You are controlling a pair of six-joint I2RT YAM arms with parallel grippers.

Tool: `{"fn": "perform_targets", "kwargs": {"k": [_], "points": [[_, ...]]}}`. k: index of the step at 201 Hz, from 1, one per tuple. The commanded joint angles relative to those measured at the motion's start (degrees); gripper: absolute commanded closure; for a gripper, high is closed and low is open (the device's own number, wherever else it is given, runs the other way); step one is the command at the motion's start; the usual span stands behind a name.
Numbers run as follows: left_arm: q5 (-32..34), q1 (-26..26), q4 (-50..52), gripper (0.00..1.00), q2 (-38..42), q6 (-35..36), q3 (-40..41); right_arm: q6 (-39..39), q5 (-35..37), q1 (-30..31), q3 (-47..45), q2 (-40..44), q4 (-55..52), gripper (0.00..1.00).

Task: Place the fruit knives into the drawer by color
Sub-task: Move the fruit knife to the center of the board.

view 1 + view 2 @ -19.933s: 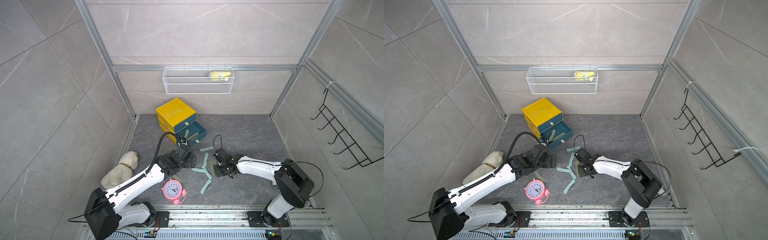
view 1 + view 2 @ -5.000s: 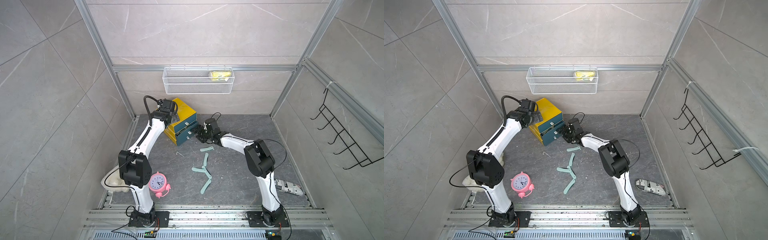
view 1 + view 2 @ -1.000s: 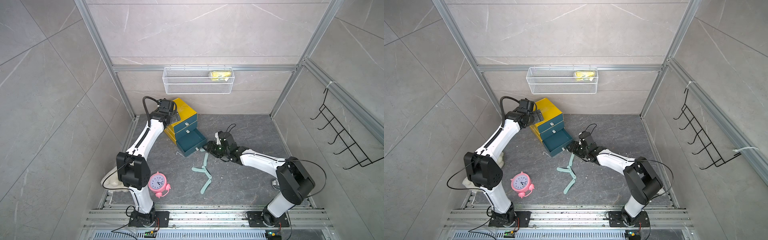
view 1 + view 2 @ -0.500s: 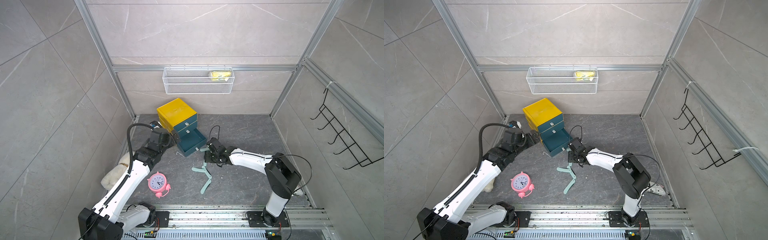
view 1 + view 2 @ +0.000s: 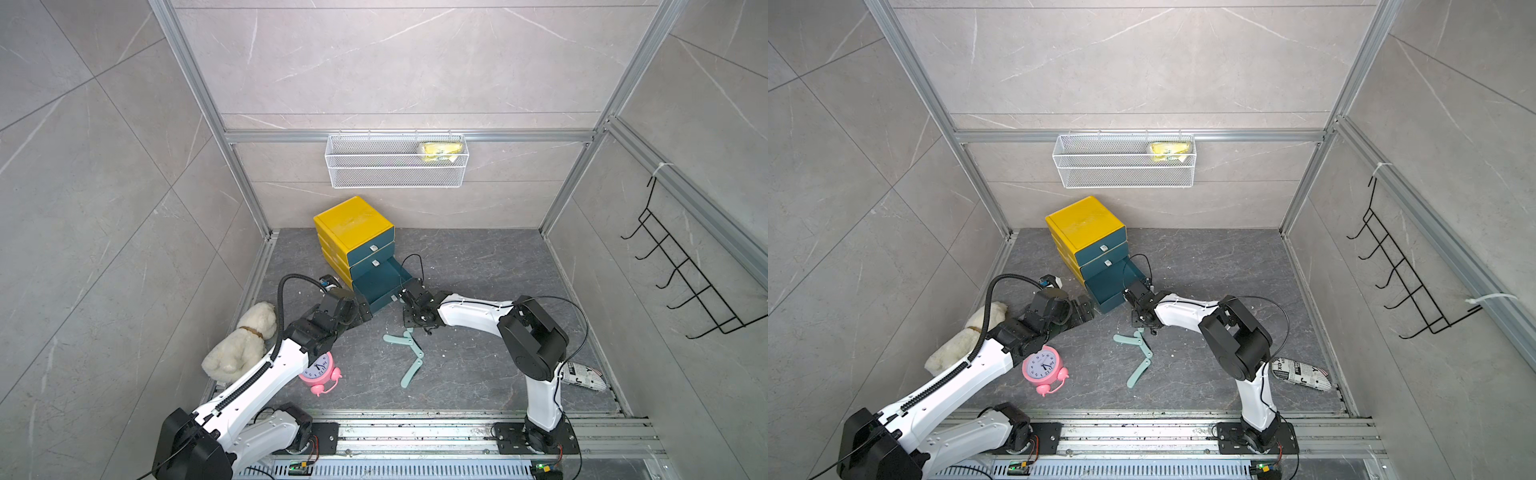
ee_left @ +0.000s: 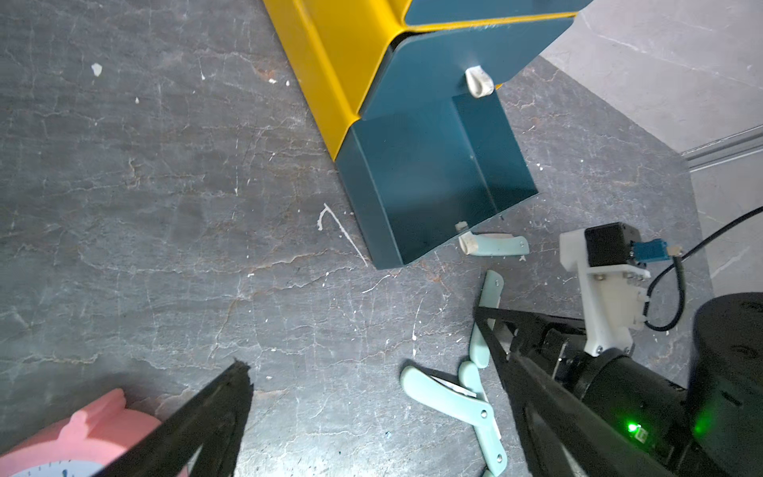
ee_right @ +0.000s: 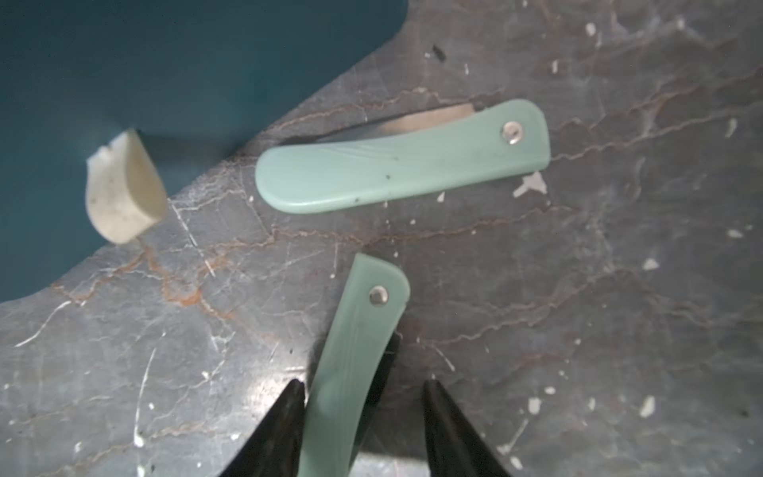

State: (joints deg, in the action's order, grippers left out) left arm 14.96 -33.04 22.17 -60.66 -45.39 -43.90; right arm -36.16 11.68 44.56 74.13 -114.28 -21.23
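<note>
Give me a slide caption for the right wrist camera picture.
Right arm's fingers straddle a mint-green folding knife on the floor; a second knife lies beside the teal drawer.

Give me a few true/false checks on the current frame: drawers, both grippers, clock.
1. The bottom drawer is pulled out with no knife inside. True.
2. The left gripper holds a knife. False: it is open and empty.
3. The right gripper straddles a mint knife lying on the floor. True.
4. The pink alarm clock sits in the wire basket. False: it stands on the floor; the basket holds a yellow packet.
5. All three drawers are open. False: the upper two drawers are shut.
</note>
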Motion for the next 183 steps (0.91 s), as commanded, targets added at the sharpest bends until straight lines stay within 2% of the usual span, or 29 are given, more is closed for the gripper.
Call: {"fn": "perform_targets", "kwargs": {"k": [1,55,79,156,172,183], "points": [[0.44,-0.15,-1.97,0.01,1.25,-1.61,0.22,0.2,0.98,-0.49,-0.13,-2.09,-2.47,0.56],[0.03,-0.2,-1.33,0.01,-0.1,-0.46,0.04,0.64,-0.43,-3.02,-3.42,0.16,-0.06,0.82],[-0.68,-0.27,-1.43,0.01,-1.17,-0.02,0.03,0.96,-0.52,-4.01,-5.3,2.17,1.3,0.87],[-1.86,-0.54,-1.35,0.01,-3.5,1.0,0.24,2.98,-2.91,-5.27,-10.59,13.95,5.69,0.88],[-1.78,-0.54,-1.26,0.01,-3.84,0.97,0.3,3.91,-4.62,-5.18,-9.2,15.47,5.46,0.86],[-1.78,-0.53,-1.09,0.01,-3.86,0.91,0.39,4.28,-5.52,-5.18,-6.52,14.69,3.29,0.8]]}}
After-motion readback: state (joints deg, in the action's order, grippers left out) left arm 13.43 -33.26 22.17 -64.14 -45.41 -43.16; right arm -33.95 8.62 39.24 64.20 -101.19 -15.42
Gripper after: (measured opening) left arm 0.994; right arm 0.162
